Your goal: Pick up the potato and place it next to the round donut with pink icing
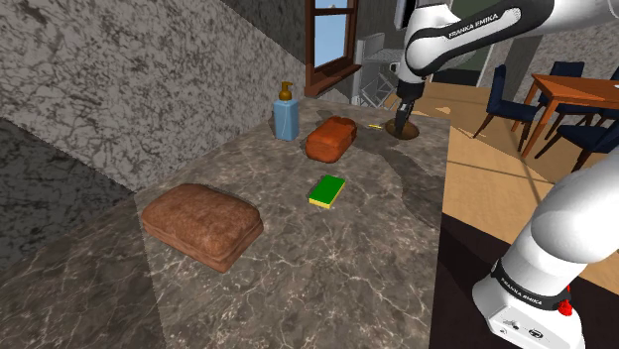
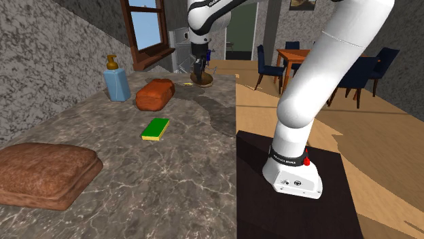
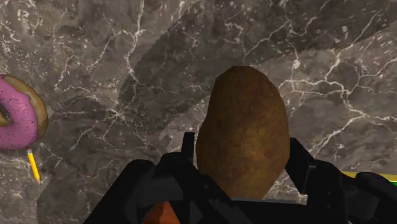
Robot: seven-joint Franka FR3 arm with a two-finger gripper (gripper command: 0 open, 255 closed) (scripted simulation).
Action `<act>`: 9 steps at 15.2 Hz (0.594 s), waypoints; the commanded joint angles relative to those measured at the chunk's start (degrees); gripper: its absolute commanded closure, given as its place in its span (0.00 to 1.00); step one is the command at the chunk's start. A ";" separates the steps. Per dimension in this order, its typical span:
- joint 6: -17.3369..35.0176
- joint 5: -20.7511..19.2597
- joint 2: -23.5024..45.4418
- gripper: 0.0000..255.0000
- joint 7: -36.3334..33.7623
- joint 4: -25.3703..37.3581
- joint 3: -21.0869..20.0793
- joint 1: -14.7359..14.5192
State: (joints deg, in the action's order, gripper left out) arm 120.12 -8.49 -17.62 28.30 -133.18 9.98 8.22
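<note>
The claw is gripping the brown potato, whose long side points straight out from the fingers. The pink donut lies off to one side on the worktop, probably quite near, beside a yellow pencil.

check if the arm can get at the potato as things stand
yes, it already has: the potato is held between the fingers; the donut and pencil lie off to one side, clear of it.
</note>
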 commanded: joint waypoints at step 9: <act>0.26 2.54 11.48 1.00 15.04 12.36 9.06 4.34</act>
State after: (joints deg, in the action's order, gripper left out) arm 120.31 -6.58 -7.88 41.61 -122.59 18.17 12.15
